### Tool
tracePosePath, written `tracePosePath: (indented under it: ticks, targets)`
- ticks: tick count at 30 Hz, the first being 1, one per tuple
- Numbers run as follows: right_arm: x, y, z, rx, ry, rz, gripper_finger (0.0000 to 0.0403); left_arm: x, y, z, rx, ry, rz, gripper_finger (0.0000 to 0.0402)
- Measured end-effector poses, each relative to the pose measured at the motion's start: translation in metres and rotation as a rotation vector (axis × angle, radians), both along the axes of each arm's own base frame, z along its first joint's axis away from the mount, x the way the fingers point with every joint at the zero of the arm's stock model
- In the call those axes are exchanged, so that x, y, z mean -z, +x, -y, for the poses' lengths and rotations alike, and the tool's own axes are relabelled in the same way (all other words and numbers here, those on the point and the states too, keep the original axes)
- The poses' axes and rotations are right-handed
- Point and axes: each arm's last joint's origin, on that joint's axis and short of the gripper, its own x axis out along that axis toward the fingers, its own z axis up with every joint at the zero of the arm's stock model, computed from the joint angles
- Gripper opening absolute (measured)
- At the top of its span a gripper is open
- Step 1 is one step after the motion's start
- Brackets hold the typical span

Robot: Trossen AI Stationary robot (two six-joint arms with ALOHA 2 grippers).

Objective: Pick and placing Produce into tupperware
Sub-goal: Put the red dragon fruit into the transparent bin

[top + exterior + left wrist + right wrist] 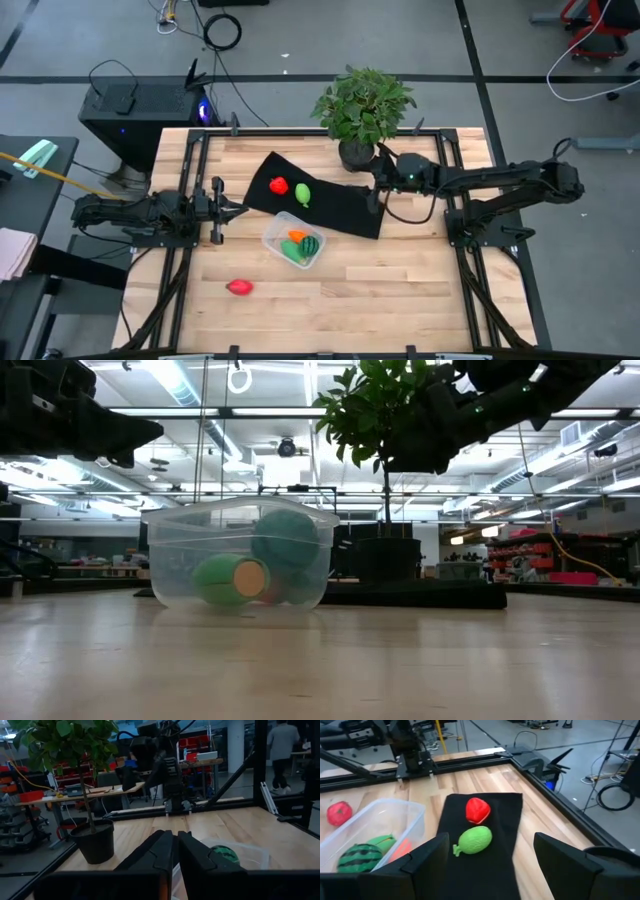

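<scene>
Right gripper (487, 857) released, hovering over black mat's (345, 215) right edge; go left, then down on light green piece (475, 840). Tupperware (293, 242) mid-tabletop; left gripper (232, 209) clenched, empty.

From my station the table (400, 300) reads as pale wood planking, smooth with a soft sheen that catches the ceiling lights in the low view. The black mat (485, 865) looks like matt cloth, flat and unreflective. The tupperware (236, 555) is clear, slightly cloudy plastic, glossy along its rim. In it, the striped dark green piece (360, 858) looks like smooth plastic with a mild shine. On the mat, the light green piece (475, 840) has a finely pebbled skin, and the red one (477, 810) is glossier. The plant pot (93, 840) seems matt black plastic, though I can't be sure from here.
</scene>
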Motion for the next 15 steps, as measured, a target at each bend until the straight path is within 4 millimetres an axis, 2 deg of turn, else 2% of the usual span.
tracePosePath:
  ticks: [15]
  targets:
    - [-0.0071,0.0012,0.0043,0.015,-0.018,0.075,0.0297,0.0,0.0,0.0,-0.001,0.005,0.0,0.0009]
